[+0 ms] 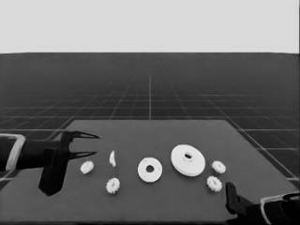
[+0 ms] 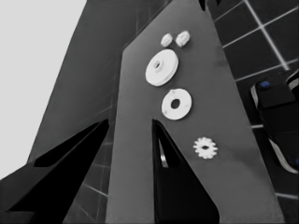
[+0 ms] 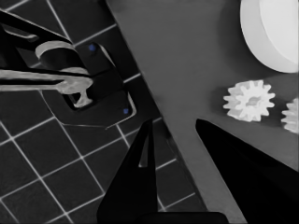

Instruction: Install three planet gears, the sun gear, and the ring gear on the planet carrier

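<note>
We see the dark flat bench [image 1: 154, 197] carrying 7 white parts. Largest is the white hubbed round part with a dark centre hole [image 1: 188, 160], right of centre. Just left of it, apart, lies the smaller flat white round part with a dark hole [image 1: 150, 169]. 4 small white toothed gears follow: 2 close together near the right end [image 1: 218, 166] [image 1: 214, 183], beside the larger round part, and 2 toward the left [image 1: 113, 185] [image 1: 87, 167]. A thin white piece [image 1: 112, 158] stands between the left gears and the smaller round part.

The left end effector [image 1: 92, 145] hovers over the bench's left end, fingers spread, holding nothing. The right end effector [image 3: 175, 135] sits at the near right corner, fingers apart, empty.
</note>
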{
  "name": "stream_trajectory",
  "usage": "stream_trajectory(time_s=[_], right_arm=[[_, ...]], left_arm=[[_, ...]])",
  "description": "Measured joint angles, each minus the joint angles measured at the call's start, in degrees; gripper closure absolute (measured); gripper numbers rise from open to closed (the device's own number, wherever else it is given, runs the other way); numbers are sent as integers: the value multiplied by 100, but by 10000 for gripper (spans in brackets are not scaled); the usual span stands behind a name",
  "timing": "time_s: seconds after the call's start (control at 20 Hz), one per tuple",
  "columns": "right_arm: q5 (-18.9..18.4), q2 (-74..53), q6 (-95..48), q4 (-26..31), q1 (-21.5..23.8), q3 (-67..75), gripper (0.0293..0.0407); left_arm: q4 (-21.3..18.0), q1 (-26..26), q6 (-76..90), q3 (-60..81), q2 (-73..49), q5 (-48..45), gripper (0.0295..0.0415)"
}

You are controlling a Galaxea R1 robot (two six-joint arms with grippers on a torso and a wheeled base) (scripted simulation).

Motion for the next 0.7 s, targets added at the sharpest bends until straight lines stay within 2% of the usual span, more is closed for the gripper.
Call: stream_trajectory(time_s=[0.05,0.1,0.15,0.2,0.25,0.3,0.35,0.4,0.45,0.55,0.7], right_arm=[[133,78,-19,433,-310,303,407],[77,46,-11,255,-193,169,392],[45,26,-7,151,-125,90,363],[25,15,-4,89,-86,45,332],[14,9,-2,54,-64,19,320],[8,5,-1,33,-51,4,317],[4,3,-1,20,-43,-4,316],[2,1,0,13,-38,-9,315],[0,1,0,9,-36,-12,315],[-1,0,0,5,-33,-15,315],[-1,0,0,3,-32,-16,315]], left_arm=[[-420,405,-15,408,-16,282,415],[-250,256,-9,245,-10,169,414],[-148,165,-5,144,-8,102,396],[-88,112,-3,85,-6,62,364],[2120,1363,-2778,-653,89,1894,323],[1737,1727,-5187,-1730,908,3579,306],[710,1800,-6168,-2912,1598,4119,312],[-4,1848,-6539,-3863,2019,4250,319],[-443,1885,-6663,-4539,2289,4309,323],[-863,1924,-6694,-5296,2584,4378,325],[-1042,1941,-6664,-5686,2737,4418,326]])
